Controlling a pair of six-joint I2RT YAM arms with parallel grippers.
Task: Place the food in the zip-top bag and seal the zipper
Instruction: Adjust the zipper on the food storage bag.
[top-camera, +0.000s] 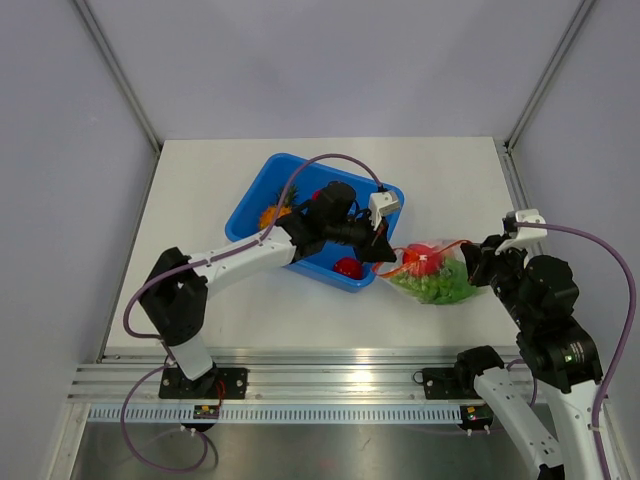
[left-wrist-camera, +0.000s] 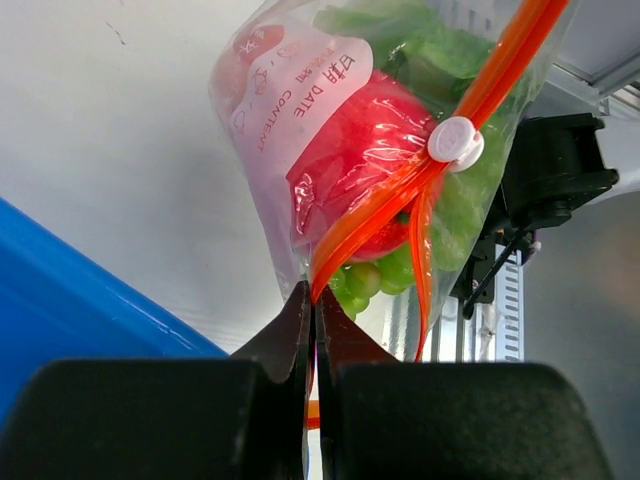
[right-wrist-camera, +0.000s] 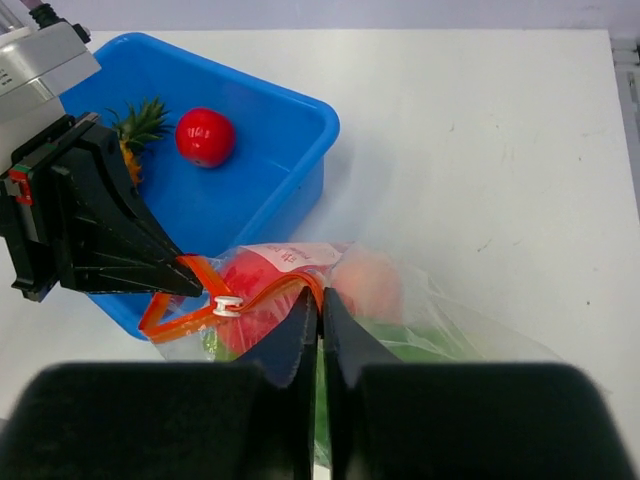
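Note:
The clear zip-top bag (top-camera: 440, 283) lies right of the blue tub, holding a red fruit (left-wrist-camera: 360, 170), a pink peach (right-wrist-camera: 365, 285) and green leafy food (left-wrist-camera: 455, 215). Its orange-red zipper (left-wrist-camera: 380, 205) carries a white slider (left-wrist-camera: 455, 140) partway along. My left gripper (left-wrist-camera: 313, 293) is shut on one end of the zipper strip, next to the tub. At the other end of the strip my right gripper (right-wrist-camera: 321, 300) is shut on it too. A pineapple (right-wrist-camera: 135, 135) and a round red fruit (right-wrist-camera: 205, 137) sit in the tub.
The blue tub (top-camera: 255, 205) stands mid-table, left of the bag, with my left arm reaching over it. A metal rail (top-camera: 330, 385) runs along the near table edge. Grey walls close in the back and sides.

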